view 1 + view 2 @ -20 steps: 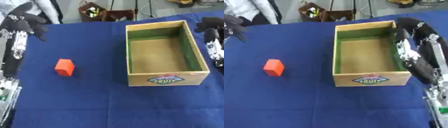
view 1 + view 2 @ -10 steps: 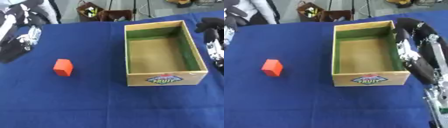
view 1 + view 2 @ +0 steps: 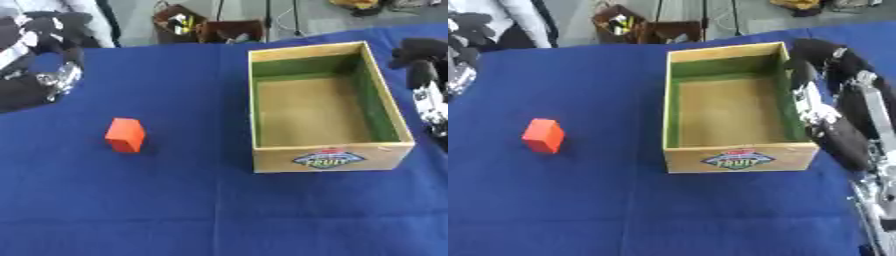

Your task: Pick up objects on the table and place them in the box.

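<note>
Risk of tipping the small orange block (image 3: 124, 135) on the blue worktop (image 3: 175, 200) away from the box (image 3: 325, 161) if the left hand (image 3: 54, 80), finger spread impossible to tell, comes in off-centre.

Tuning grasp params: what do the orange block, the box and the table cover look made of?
Orange block: plain matte faces with crisp edges, so likely painted wood or foam; can't tell which. Box: looks like light wood or thick cardboard, tan outside and floor, green inner walls, printed FRUIT label on the front. Table cover: blue cloth, matte with no glare and a soft look.
</note>
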You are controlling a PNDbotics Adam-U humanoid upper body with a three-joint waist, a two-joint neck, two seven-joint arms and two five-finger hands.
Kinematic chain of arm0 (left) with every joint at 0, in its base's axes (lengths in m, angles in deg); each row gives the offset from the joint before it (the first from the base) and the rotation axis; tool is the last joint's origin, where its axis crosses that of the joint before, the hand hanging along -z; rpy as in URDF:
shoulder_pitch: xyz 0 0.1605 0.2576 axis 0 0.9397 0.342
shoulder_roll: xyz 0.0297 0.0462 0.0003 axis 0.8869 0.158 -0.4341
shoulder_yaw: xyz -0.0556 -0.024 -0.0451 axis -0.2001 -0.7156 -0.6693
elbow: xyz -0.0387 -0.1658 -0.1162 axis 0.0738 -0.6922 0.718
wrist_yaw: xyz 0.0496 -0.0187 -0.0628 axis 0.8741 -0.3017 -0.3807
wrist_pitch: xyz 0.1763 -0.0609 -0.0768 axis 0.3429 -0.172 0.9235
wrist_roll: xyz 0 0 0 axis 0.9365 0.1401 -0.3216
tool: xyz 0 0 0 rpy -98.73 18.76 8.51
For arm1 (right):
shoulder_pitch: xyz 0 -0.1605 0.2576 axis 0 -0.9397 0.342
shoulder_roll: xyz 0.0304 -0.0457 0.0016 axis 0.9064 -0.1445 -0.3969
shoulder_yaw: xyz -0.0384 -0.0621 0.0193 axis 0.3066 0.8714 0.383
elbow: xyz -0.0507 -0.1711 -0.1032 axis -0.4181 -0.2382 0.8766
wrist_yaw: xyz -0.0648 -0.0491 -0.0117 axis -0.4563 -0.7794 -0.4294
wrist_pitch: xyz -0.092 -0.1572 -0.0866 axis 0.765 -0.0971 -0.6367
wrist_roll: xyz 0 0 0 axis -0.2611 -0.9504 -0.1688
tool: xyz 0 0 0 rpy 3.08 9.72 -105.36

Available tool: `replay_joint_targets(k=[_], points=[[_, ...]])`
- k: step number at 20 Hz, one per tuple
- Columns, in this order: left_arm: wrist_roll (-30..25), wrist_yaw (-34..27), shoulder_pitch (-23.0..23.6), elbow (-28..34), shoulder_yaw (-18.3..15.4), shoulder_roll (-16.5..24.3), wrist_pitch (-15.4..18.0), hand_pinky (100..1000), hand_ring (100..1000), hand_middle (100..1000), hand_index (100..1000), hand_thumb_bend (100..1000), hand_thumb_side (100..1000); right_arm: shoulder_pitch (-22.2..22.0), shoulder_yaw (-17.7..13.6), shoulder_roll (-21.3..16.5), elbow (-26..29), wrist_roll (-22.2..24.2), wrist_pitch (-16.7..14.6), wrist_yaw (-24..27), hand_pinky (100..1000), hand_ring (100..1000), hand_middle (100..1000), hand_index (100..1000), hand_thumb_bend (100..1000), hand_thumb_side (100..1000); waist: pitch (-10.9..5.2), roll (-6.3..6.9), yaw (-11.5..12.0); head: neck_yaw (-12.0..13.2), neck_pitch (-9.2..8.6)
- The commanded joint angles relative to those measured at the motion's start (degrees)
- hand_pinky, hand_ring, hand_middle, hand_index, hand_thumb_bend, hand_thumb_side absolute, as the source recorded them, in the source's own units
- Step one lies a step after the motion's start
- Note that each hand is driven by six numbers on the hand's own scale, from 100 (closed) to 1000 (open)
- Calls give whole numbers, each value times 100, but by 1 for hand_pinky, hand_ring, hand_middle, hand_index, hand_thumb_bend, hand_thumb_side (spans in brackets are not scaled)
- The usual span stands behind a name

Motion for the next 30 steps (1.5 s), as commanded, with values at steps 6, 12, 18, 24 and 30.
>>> replay_joint_targets(k=[6,12,18,24,30], points=[[-750,352,-272,-483,101,416,316,741,832,860,1000,272,849,57,12,-88,114,42,-17,42,962,846,613,812,100,600,-69,3,-15,29,-49],[-1241,642,-456,-689,186,439,434,782,865,896,1000,549,928,54,25,-113,114,60,-13,43,963,846,612,812,100,612,-36,16,-32,36,-77],[-1664,971,-724,-1085,448,384,667,799,872,883,1000,712,888,65,51,-123,114,98,-13,59,964,847,610,810,100,606,-9,26,-72,49,-115],[-2037,1190,-989,-1332,630,310,874,819,871,903,1000,796,816,61,68,-131,114,131,-12,79,965,847,608,809,100,609,10,44,-99,63,-124],[-2250,1679,-1278,-1628,856,198,1170,838,885,925,1000,776,759,60,86,-132,114,161,-13,99,966,847,607,808,100,606,25,61,-137,82,-140]])
